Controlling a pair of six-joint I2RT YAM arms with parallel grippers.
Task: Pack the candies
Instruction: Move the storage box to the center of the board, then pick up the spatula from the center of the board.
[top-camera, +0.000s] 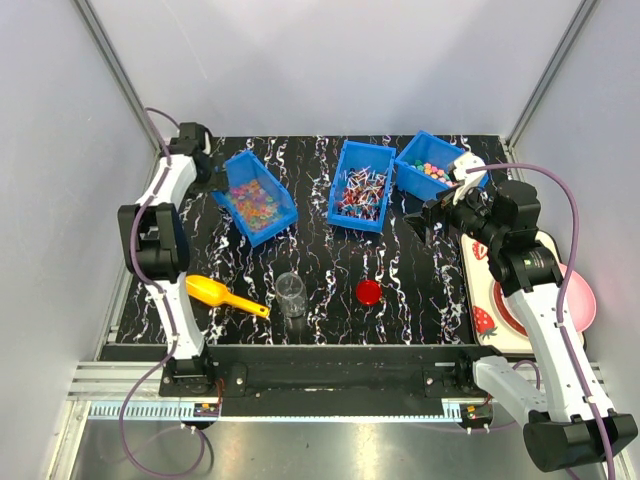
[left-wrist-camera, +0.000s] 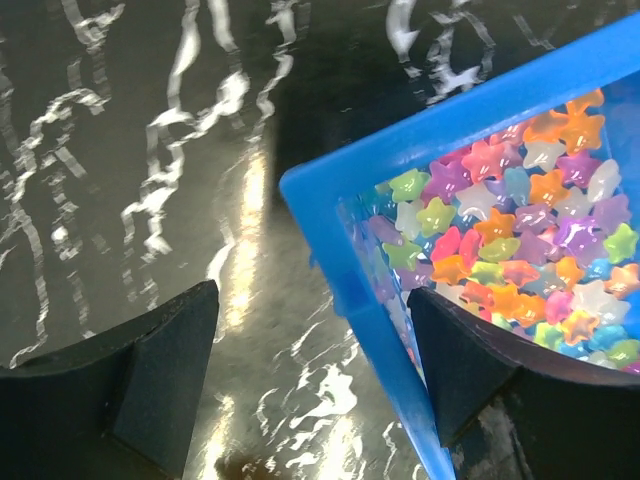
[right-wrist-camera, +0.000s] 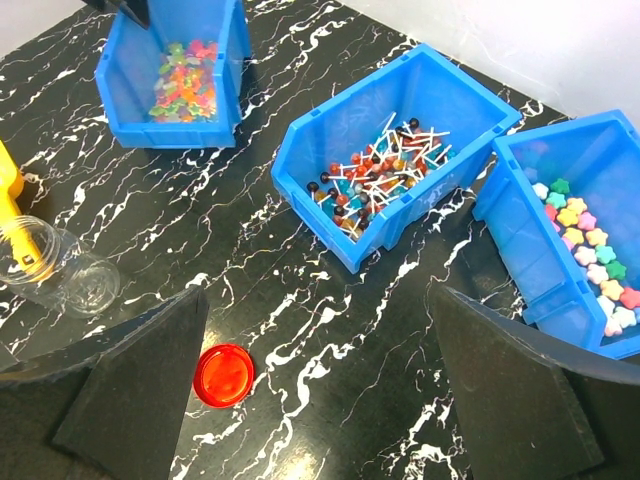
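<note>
Three blue bins (top-camera: 368, 152) hold the candies (top-camera: 255, 203). Left jaws straddle the left bin's wall (left-wrist-camera: 360, 300), wide, not yet gripping; right jaws gape empty, far right of it. Close squarely, avoiding spills.

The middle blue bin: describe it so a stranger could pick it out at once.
On the black marbled table, three blue bins line the far edge. Take the middle bin, straight beyond the red lid. The left bin and right bin hold loose star-shaped candies; only this one holds lollipops on white sticks.
</note>
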